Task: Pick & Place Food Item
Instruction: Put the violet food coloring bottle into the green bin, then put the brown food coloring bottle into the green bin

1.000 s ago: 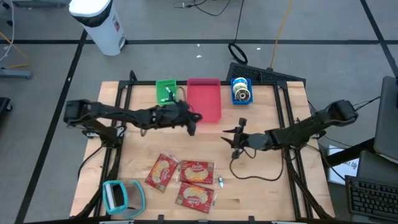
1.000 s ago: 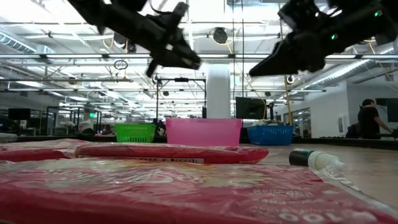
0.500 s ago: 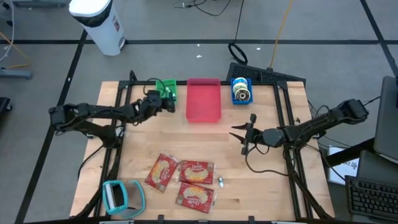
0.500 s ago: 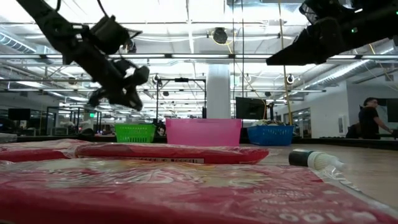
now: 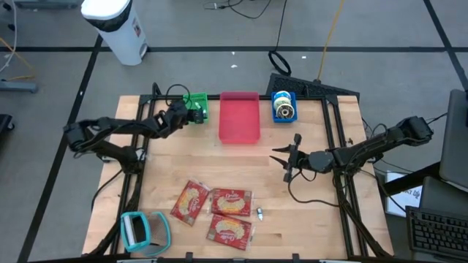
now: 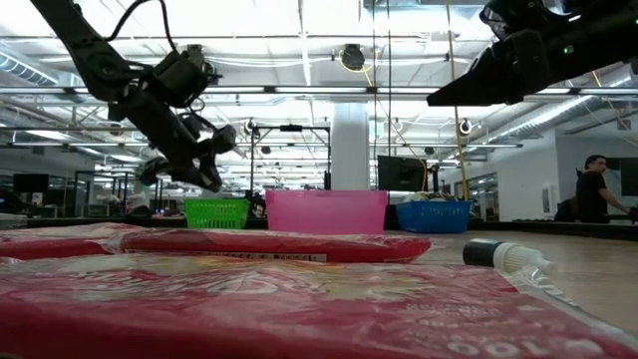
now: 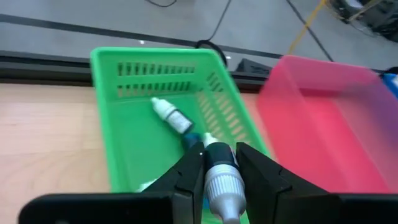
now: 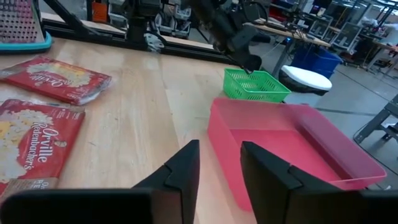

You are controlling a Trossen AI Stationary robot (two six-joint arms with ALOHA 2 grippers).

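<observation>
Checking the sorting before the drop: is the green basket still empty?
No: the left wrist view shows a small white-capped bottle already lying inside the green basket, beyond the one held by the left gripper.

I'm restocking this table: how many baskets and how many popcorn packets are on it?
Baskets: 3 (green basket, pink basket, blue basket)
Popcorn packets: 3 ()
Total: 6

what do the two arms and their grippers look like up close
Both arms are dark, slim and jointed, trailing thin black cables. The left gripper ends in two flat black angular fingers. The right gripper has the same matte black wedge-shaped fingers. Small green lights glow on the right arm in the low view.
</observation>
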